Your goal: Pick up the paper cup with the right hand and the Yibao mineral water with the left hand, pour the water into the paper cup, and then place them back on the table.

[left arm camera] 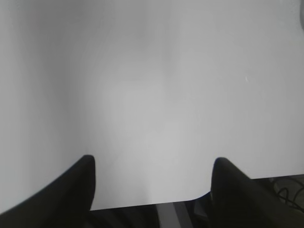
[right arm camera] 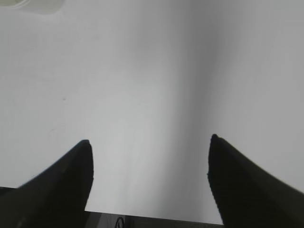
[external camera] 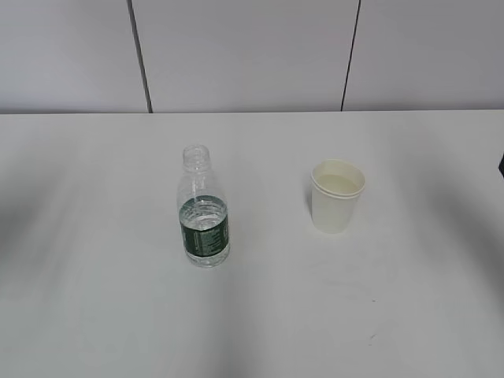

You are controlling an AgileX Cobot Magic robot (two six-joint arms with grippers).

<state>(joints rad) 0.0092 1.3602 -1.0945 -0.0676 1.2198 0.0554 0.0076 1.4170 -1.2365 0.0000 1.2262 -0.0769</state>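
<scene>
Yibao mineral water (external camera: pixel 205 213) upright mid table (external camera: pixel 94 299), paper cup (external camera: pixel 337 195) upright to its right, well apart, left hand (left arm camera: pixel 152 183) & right hand (right arm camera: pixel 149 164) both spread wide, empty, cup edge top-left in right wrist view.

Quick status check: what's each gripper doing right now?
Left gripper: open, holding nothing, only bare table beneath.
Right gripper: open, holding nothing, paper cup off at the frame edge.

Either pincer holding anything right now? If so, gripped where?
Nothing held. Left pincer and right pincer are both open over bare table; bottle and paper cup stand free.
</scene>
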